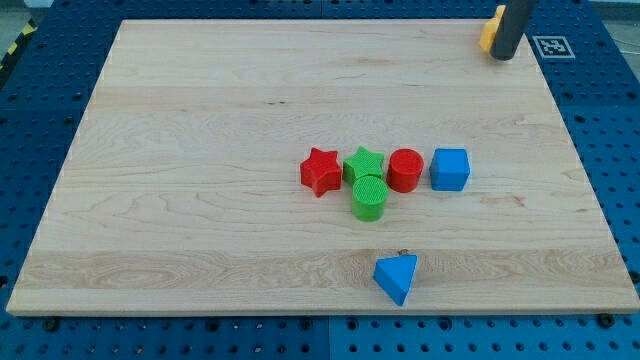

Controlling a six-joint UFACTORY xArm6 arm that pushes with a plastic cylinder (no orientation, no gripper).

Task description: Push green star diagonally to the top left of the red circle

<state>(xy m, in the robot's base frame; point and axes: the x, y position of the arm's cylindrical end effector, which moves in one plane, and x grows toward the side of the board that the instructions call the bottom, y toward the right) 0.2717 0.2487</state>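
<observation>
Currently my tip (503, 57) is sitting at worktop (200, 150) top right, well apart from star and circle; tool has no jaws, gripping nothing. Green star (364, 163) is touching red circle (405, 170) on its left. Approach step pending; next needs getting below star & pushing up.

Star (363, 162) just left of circle (405, 170)

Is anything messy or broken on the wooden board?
Nothing looks broken. One oddity: a yellow block sits at the wooden board top right edge, half hidden behind my tip, far from the red star, green star, green cylinder and red cylinder.
</observation>
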